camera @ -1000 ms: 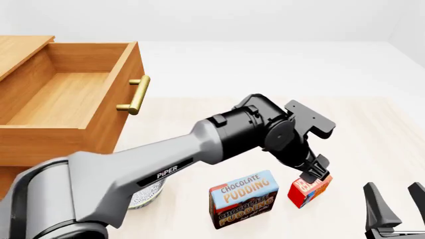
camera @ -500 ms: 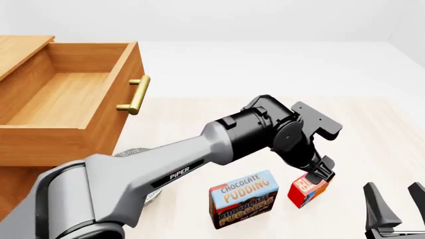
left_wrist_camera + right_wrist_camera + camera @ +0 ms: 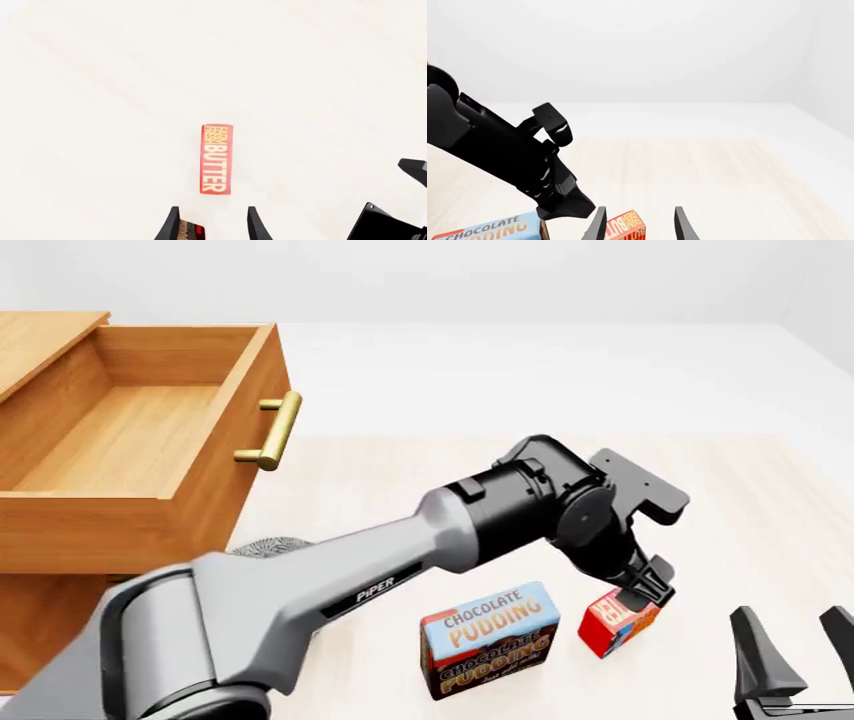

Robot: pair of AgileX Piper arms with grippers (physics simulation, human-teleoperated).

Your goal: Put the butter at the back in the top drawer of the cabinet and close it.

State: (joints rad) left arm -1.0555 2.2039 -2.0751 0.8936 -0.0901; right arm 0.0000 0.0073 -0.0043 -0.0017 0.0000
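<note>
Right under the left gripper (image 3: 650, 590), jaws parted and holding nothing, sits the butter (image 3: 619, 623), so an off-centre close could tip it onto the bench (image 3: 747, 530).

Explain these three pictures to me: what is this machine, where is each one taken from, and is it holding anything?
It is a simulated robot with two arms at a table.

The wide picture comes from a fixed camera behind the arms. The other two come from small cameras on each wrist, looking along the fingers.

On the table stand a wooden cabinet with its top drawer pulled open, a chocolate pudding box and a small red butter box.

The left hand is just above the butter, open. Its own camera shows the butter ahead of the fingers, not between them. The right hand waits open nearby. Nothing is held.
</note>
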